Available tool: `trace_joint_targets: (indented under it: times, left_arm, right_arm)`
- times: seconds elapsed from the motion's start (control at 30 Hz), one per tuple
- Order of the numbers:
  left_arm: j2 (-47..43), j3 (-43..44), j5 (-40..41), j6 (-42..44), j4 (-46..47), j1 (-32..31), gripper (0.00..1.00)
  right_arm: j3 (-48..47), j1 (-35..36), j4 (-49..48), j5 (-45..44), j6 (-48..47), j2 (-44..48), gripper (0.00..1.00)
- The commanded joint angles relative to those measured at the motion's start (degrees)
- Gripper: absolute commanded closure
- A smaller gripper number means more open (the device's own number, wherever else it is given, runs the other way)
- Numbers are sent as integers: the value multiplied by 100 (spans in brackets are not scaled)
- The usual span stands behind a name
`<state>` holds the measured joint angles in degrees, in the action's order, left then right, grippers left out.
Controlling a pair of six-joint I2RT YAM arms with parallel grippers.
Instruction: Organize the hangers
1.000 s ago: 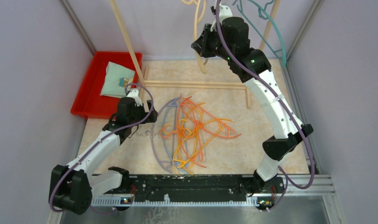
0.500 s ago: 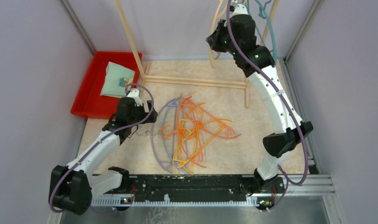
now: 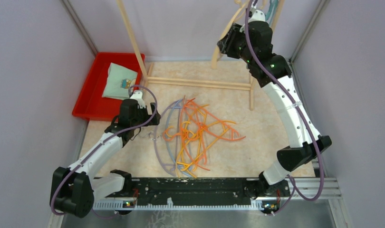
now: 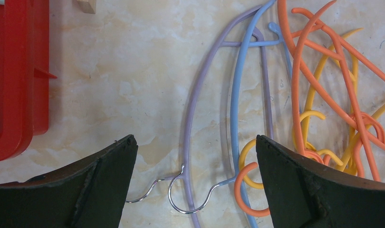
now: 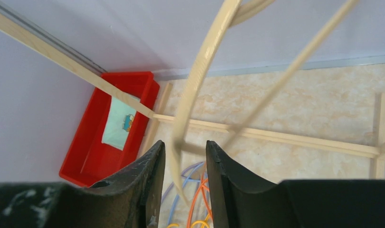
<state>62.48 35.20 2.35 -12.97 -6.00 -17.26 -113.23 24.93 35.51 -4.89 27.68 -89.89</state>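
A tangle of hangers lies on the table's middle: orange [image 3: 205,126], yellow [image 3: 188,156], light blue [image 3: 174,140] and lavender [image 3: 158,142]. My left gripper [image 3: 150,124] hovers open over the pile's left edge. In the left wrist view its jaws [image 4: 195,142] stand wide either side of the lavender hanger [image 4: 193,109], the light blue hanger [image 4: 235,95] and their metal hooks [image 4: 181,199]. My right gripper [image 3: 224,45] is raised by the rack top. Its jaws [image 5: 185,147] stand narrowly apart around a blurred beige hanger [image 5: 200,61] without touching it. A teal hanger [image 3: 272,9] hangs there too.
The pale wooden rack [image 3: 200,83] stands across the back of the table, its base bars on the surface [image 5: 276,137]. A red tray [image 3: 88,95] holding a folded pale green cloth [image 3: 118,80] sits at the back left, close to the left gripper [image 4: 14,71].
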Motion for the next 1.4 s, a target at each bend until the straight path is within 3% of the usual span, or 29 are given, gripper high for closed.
trace_joint_targets:
  times: [0.0,0.13,0.23,0.4,0.53,0.63,0.77,1.0,1.37]
  left_arm:
    - [-21,93,-94,55,74,-17,0]
    - [-52,64,-94,32,85,-13,0]
    - [-42,57,-102,0,85,-21,0]
    - [-2,30,-67,-21,122,-18,0]
    - [50,60,-16,-44,138,-15,0]
    - [103,87,2,-83,163,-23,0]
    - [204,105,58,-157,232,-15,0]
    - [419,147,-125,-312,259,-17,0]
    - [480,-71,-128,-610,335,56,0]
  right_arm:
    - [-3,-41,-185,-40,-29,486,62]
    - [31,-41,-171,142,-211,809,58]
    - [-80,-25,22,280,-319,947,49]
    - [-125,249,9,456,-593,1240,45]
    - [-819,1085,669,542,-1128,920,44]
    - [-1003,2072,1392,-9,-1491,654,48]
    - [509,3025,1167,-246,-1207,1040,50]
    - [3753,3481,260,69,-143,1646,52]
    - [5147,4422,-777,157,383,986,55]
